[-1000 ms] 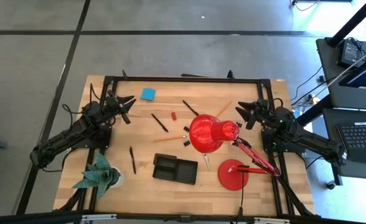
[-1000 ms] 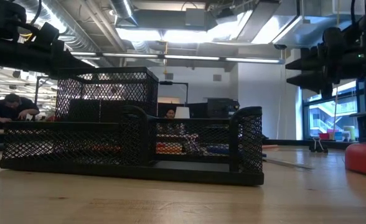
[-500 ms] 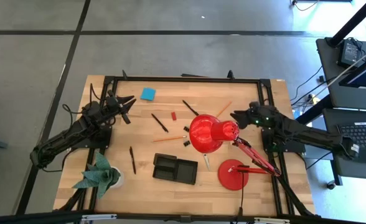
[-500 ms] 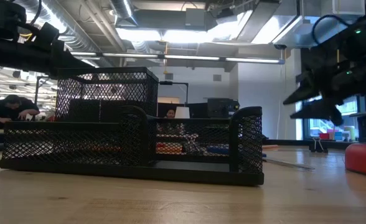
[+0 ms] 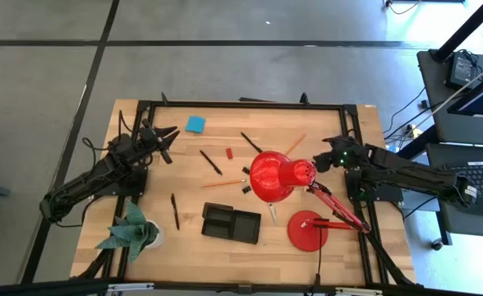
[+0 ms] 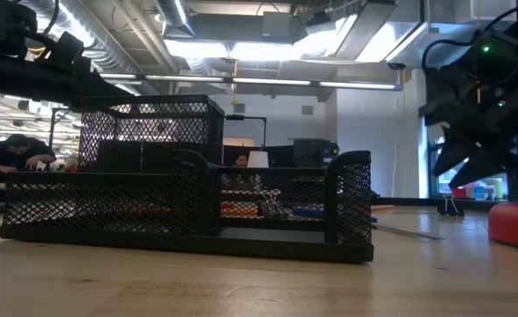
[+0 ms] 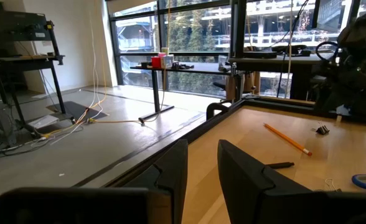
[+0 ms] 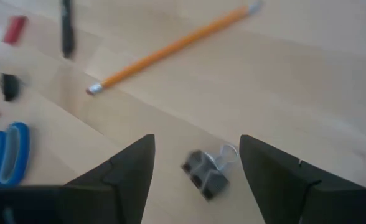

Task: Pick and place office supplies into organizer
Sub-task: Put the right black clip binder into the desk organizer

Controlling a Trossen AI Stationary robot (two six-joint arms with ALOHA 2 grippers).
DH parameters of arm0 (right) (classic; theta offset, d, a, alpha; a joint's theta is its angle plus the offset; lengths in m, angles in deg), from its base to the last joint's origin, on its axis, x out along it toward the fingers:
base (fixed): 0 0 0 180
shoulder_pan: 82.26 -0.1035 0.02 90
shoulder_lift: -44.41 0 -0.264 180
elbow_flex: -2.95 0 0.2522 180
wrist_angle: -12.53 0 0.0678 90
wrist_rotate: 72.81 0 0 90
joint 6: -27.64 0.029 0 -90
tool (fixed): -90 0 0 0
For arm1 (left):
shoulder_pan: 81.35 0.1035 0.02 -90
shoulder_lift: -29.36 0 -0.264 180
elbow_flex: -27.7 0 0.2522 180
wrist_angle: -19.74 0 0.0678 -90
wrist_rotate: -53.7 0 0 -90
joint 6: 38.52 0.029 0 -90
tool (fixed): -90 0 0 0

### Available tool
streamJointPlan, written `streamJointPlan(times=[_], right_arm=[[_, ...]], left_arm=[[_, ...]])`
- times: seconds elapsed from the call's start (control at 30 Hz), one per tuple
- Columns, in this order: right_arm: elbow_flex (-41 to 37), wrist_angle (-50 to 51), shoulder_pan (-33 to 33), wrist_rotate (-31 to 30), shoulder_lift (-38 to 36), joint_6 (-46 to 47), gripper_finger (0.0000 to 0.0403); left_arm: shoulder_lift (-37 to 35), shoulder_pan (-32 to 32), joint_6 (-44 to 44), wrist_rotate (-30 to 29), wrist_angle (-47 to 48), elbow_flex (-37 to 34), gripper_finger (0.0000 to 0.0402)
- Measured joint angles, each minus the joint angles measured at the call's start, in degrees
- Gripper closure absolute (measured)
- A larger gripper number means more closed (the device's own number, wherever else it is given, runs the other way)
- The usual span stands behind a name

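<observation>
- A pale wooden table (image 5: 225,255) sits on a grey concrete floor, with a big red desk lamp (image 5: 276,176) leaning over its middle and a green paper plant (image 5: 129,232) at one near corner.
- The low black mesh organizer tray (image 5: 231,223) lies near the front edge, between the plant and the lamp's round base; from above its compartments look empty.
- The supplies are scattered well apart: a blue square sticky-note pad (image 5: 195,124) toward the far side, thin black pens (image 5: 210,161), a yellow-orange wooden pencil (image 8: 170,47), a tiny red piece (image 5: 229,152) and blue-handled scissors (image 8: 2,149).
- The right claw (image 8: 195,163) hangs with its fingers spread wide just above a small black binder clip (image 8: 206,167), which sits between the fingertips but is not yet gripped.
- The left claw (image 7: 201,163) waits at its own side of the table, fingers narrowly apart, holding nothing.
- Risks, as I judge them: the clip is small and lies at an angle, so closing off-centre could flick it away; the lamp shade is just beside the right arm, and a careless lift toward the tray could knock it.
</observation>
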Motion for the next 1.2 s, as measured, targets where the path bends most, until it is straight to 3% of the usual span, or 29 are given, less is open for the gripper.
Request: streamJointPlan(times=[1.2], right_arm=[[0.0, -3.2, 0.0, 2.7, 8.2, 1.0, 0.0166]], left_arm=[[0.0, 0.0, 0.0, -0.2, 0.0, 0.0, 0.032]])
